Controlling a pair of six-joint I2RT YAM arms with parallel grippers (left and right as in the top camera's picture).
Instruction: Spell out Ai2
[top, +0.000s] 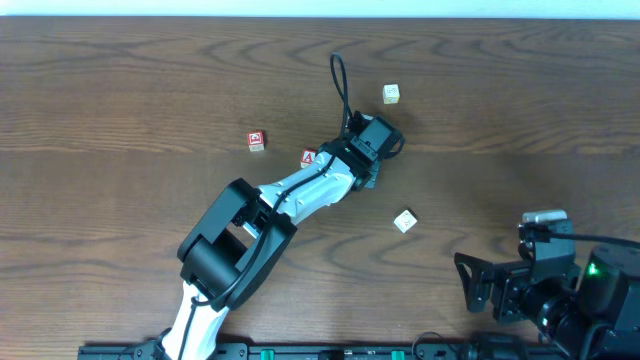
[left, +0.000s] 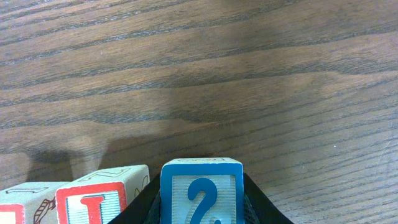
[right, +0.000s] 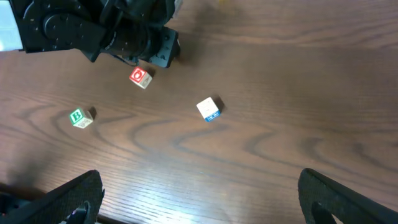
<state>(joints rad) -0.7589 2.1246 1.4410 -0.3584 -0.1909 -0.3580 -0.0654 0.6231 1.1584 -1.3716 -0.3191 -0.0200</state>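
Dark wood-grain table (top: 120, 90) under soft, even light.

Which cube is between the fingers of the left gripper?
The blue 2 cube: black fingers flank it, while the red I cube stands outside them.

Blue 2 cube (left: 201, 194) stands upright; red I cube (left: 93, 200) just beside at 9 o'clock, red A cube (top: 308, 157) beyond it.

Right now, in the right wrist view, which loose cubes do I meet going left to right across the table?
green B cube → red O cube → white cube with a blue edge
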